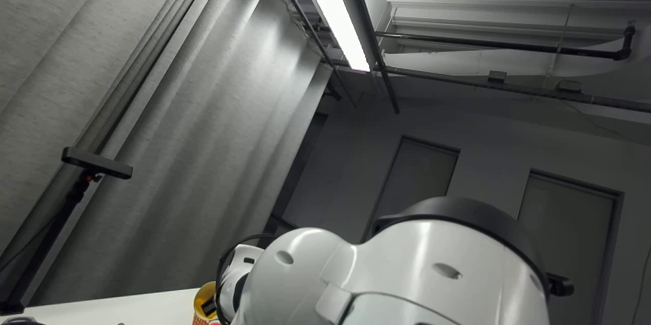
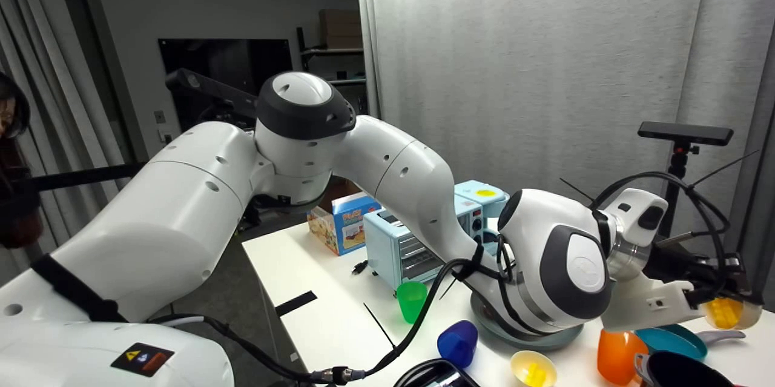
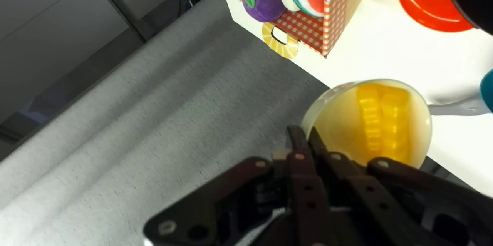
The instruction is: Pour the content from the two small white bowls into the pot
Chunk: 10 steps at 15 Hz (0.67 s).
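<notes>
Grey curtains [image 2: 533,72] hang behind the table [image 2: 327,275], where a small bowl [image 2: 521,365] stands near the pot [image 2: 684,370]; our closed pincer [image 3: 307,134] grips the other bowl [image 3: 339,124], yellow pieces [image 3: 394,124] inside, by its rim.

In an exterior view I get a ceiling light strip [image 1: 333,9] burned to flat white, the curtain [image 1: 264,76] shining brightest near it and the far wall [image 1: 351,147] sunk in dim gray. The arm [image 2: 405,163] carries glossy highlights in both exterior views. In my wrist view the dark fingers [image 3: 297,142] look soft, out of focus toward the bottom edge. The tabletop [image 3: 385,53] washes out nearly white there, faintly shadowed beside the pan handle [image 3: 454,109]. I see a curved glint on the red plate [image 3: 427,5] and small ones on the yellow pieces [image 3: 393,123] inside the white bowl [image 3: 337,123].
</notes>
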Motion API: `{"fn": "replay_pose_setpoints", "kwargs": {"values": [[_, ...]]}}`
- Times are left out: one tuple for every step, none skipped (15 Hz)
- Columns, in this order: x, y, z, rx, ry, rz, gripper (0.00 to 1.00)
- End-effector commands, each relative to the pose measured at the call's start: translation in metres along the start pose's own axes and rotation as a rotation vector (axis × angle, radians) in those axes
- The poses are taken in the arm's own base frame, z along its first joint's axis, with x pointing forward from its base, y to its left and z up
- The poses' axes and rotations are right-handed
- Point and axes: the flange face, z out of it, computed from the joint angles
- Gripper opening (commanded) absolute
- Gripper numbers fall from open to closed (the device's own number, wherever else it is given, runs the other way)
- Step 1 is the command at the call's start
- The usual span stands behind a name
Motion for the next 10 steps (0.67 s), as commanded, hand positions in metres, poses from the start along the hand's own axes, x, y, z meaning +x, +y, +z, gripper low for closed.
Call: {"fn": "replay_pose_setpoints", "kwargs": {"values": [[0.002,0.005,-0.003,-0.058,0.082,-0.043,0.01],[0.002,0.006,-0.004,-0.066,0.091,-0.046,0.01],[0.002,0.008,-0.005,-0.080,0.104,-0.052,0.01],[0.001,0.009,-0.005,-0.091,0.109,-0.056,0.01],[0.001,0.011,-0.006,-0.109,0.116,-0.063,0.01],[0.001,0.013,-0.006,-0.123,0.120,-0.069,0.01],[0.000,0.015,-0.006,-0.137,0.126,-0.075,0.01],[0.000,0.016,-0.006,-0.149,0.130,-0.080,0.01],[0.000,0.017,-0.006,-0.159,0.133,-0.081,0.01],[-0.001,0.018,-0.006,-0.171,0.136,-0.085,0.01]]}}
